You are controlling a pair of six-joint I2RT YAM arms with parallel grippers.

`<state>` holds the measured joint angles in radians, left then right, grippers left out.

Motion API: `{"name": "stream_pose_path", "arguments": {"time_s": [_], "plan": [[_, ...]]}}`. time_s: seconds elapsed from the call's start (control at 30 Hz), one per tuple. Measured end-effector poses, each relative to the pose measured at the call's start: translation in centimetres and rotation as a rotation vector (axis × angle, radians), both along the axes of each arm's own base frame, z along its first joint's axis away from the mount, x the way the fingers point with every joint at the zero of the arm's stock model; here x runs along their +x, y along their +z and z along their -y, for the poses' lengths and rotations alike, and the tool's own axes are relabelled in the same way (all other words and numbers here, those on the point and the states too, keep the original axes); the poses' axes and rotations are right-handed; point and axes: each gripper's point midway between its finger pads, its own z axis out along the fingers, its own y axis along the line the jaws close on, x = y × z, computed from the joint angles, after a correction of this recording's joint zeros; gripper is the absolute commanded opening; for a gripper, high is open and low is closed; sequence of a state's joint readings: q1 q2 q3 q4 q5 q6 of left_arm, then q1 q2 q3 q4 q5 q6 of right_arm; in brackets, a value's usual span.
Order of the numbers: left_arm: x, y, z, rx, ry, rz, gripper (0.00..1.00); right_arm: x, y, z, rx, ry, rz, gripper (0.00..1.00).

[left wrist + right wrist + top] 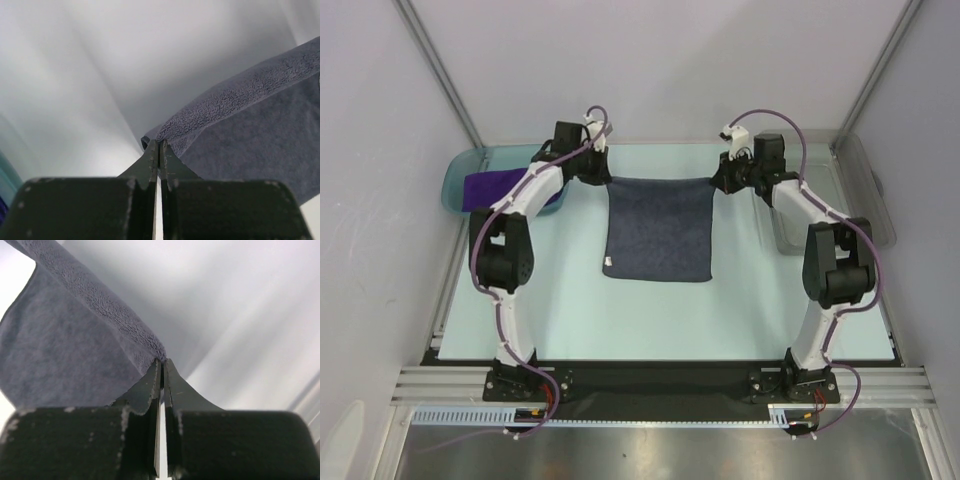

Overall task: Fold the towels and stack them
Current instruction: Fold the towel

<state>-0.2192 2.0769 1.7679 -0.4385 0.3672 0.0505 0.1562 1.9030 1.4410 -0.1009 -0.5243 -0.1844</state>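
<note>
A grey-blue towel (pixel 658 228) hangs stretched between my two grippers at the far middle of the table, its lower part lying on the tabletop with a small white tag (pixel 608 263) at its near left corner. My left gripper (pixel 608 180) is shut on the towel's far left corner (pixel 159 136). On the far right corner (pixel 159 356) my right gripper (pixel 713 181) is shut as well. Both wrist views show the cloth's edge (pixel 240 92) running taut away from the pinched tips. A deep purple towel (pixel 492 188) lies in the teal tray (pixel 455 180) at far left.
A clear grey bin (pixel 860 195) stands at the far right, partly behind the right arm. White walls with metal posts close in the back and sides. The pale tabletop (pixel 660 320) runs between the towel and the arm bases.
</note>
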Motion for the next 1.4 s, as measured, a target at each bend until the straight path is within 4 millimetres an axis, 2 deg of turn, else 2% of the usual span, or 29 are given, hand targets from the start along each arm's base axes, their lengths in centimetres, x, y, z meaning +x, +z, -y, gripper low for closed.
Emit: {"name": "stream_pose_path", "arguments": {"time_s": [0.3, 0.5, 0.7, 0.8, 0.97, 1.17, 1.4], "plan": [[-4.5, 0.8, -0.4, -0.032, -0.008, -0.038, 0.00, -5.3, -0.2, -0.8, -0.022, 0.004, -0.055, 0.00], [-9.2, -1.1, -0.6, -0.053, -0.002, -0.127, 0.00, -8.9, -0.8, -0.6, -0.030, -0.010, -0.097, 0.00], [-13.7, -3.8, -0.6, -0.044, -0.004, -0.208, 0.00, -12.7, -2.6, -0.3, -0.033, -0.036, -0.162, 0.00], [-15.5, -4.1, -0.3, -0.036, -0.008, -0.222, 0.00, -13.9, -3.4, -0.7, -0.034, -0.045, -0.189, 0.00], [-17.0, -4.1, -0.2, -0.026, -0.003, -0.218, 0.00, -16.6, -5.4, -0.9, -0.033, -0.065, -0.256, 0.00], [-18.6, -4.7, -0.9, -0.016, 0.034, -0.235, 0.00, -18.0, -6.8, -0.2, -0.031, -0.125, -0.304, 0.00], [-19.8, -6.0, -1.4, 0.023, 0.068, -0.265, 0.02, -19.7, -8.4, -0.3, -0.013, -0.155, -0.353, 0.05]]}}
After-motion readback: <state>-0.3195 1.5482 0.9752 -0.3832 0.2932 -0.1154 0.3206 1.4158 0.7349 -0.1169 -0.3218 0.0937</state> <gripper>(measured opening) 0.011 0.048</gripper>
